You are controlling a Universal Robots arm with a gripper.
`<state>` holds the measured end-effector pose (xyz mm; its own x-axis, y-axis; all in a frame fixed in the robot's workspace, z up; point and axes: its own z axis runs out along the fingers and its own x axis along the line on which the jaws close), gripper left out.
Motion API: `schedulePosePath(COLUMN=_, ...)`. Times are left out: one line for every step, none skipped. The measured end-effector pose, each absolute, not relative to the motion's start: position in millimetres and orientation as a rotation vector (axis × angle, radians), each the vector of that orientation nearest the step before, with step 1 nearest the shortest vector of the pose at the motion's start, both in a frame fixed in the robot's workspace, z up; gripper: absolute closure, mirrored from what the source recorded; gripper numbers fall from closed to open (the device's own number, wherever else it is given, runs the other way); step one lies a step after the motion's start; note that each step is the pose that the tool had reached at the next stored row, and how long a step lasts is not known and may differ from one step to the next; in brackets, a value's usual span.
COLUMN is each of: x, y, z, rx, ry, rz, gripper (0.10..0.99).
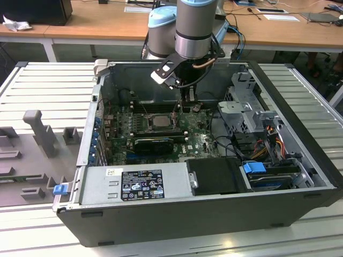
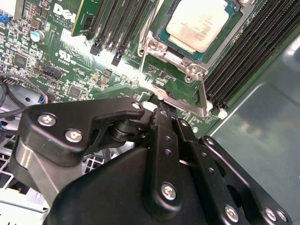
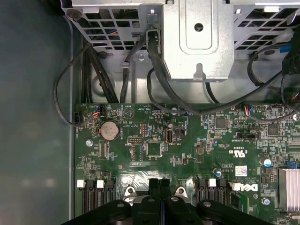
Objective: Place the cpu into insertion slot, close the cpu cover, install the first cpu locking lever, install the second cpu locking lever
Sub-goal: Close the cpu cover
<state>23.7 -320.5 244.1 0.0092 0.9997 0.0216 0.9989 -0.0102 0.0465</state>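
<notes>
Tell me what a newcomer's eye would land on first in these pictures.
The grey robot arm reaching down into the open computer case in the middle of the exterior view stands out first. In the second wrist view, the pale square chip sits in its socket on the green board, and the black tool, shut, has its tips at the silver metal frame beside the chip.

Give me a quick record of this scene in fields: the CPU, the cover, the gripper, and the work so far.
cpu: seated in the insertion slot, metal top exposed
cpu cover: open, not over the chip, on the gripper's side of the socket
gripper: fingers together, tips at the cover's edge; whether they grip it cannot be told
progress: chip placed, cover not yet closed
</notes>
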Motion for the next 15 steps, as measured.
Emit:
schedulePosePath(x=23.5, y=-320.5, z=244.1, rx=2.219, ry=2.197, rz=0.075, gripper=0.98)
schedulePosePath(x=23.4, y=-320.5, z=244.1, rx=2.219, ry=2.198, rz=0.075, gripper=0.98)
schedulePosePath(x=23.3, y=-320.5, z=244.1, rx=2.219, ry=2.198, rz=0.075, gripper=0.98)
schedulePosePath(x=23.1, y=-320.5, z=244.1, rx=2.219, ry=2.197, rz=0.075, gripper=0.98)
schedulePosePath(x=23.0, y=-320.5, z=244.1, rx=2.219, ry=2.198, rz=0.075, gripper=0.98)
schedulePosePath(x=22.9, y=-320.5, z=244.1, rx=2.219, ry=2.198, rz=0.075, gripper=0.98)
schedulePosePath(x=22.8, y=-320.5, z=244.1, rx=2.219, ry=2.197, rz=0.075, gripper=0.98)
schedulePosePath(x=22.7, y=-320.5, z=244.1, rx=2.219, ry=2.198, rz=0.075, gripper=0.98)
schedulePosePath(x=22.7, y=-320.5, z=244.1, rx=2.219, ry=2.198, rz=0.075, gripper=0.98)
schedulePosePath(x=22.4, y=-320.5, z=244.1, rx=2.219, ry=2.197, rz=0.075, gripper=0.98)
schedulePosePath(x=21.9, y=-320.5, z=244.1, rx=2.219, ry=2.197, rz=0.075, gripper=0.98)
schedulePosePath(x=21.7, y=-320.5, z=244.1, rx=2.219, ry=2.198, rz=0.075, gripper=0.98)
schedulePosePath(x=21.6, y=-320.5, z=244.1, rx=2.219, ry=2.197, rz=0.075, gripper=0.98)
schedulePosePath(x=21.5, y=-320.5, z=244.1, rx=2.219, ry=2.197, rz=0.075, gripper=0.98)
schedulePosePath(x=21.2, y=-320.5, z=244.1, rx=2.219, ry=2.197, rz=0.075, gripper=0.98)
